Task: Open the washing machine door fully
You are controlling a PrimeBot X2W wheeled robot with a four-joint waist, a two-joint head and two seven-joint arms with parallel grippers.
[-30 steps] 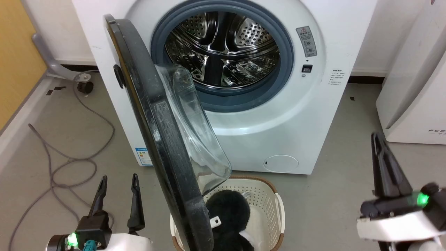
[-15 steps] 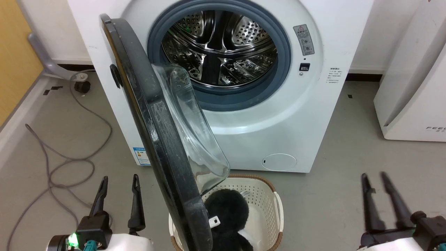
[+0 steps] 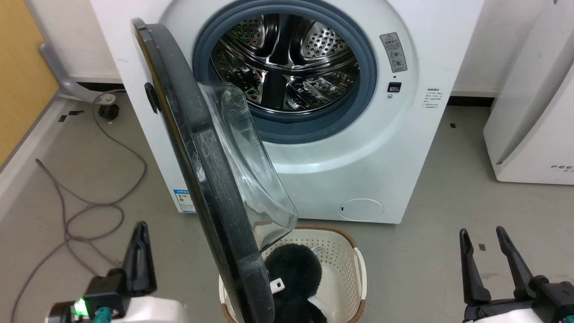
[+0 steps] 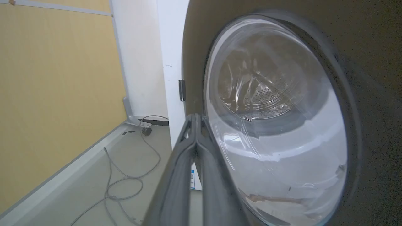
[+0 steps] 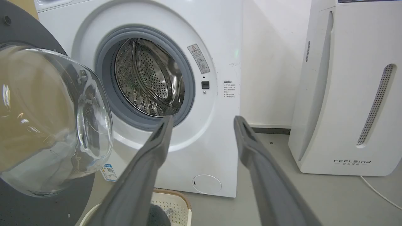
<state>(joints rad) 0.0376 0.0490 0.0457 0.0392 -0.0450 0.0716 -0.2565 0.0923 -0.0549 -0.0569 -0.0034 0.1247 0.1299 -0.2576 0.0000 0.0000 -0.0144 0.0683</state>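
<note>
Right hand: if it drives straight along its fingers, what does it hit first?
Right hand likely meets the washing machine front, just right of the drum opening; right wrist view shows nothing between. Washing machine door sits off to one side. Depth unclear.

Glossy black washing machine door (image 3: 193,148) hangs swung out on its left hinge, glass bowl bulging inward; white washing machine (image 3: 358,157) stands open-mouthed.

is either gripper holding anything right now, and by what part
Nothing is held. The left gripper has its fingers shut together, empty, near the washing machine door. The right gripper has its fingers apart with nothing between them.
</note>
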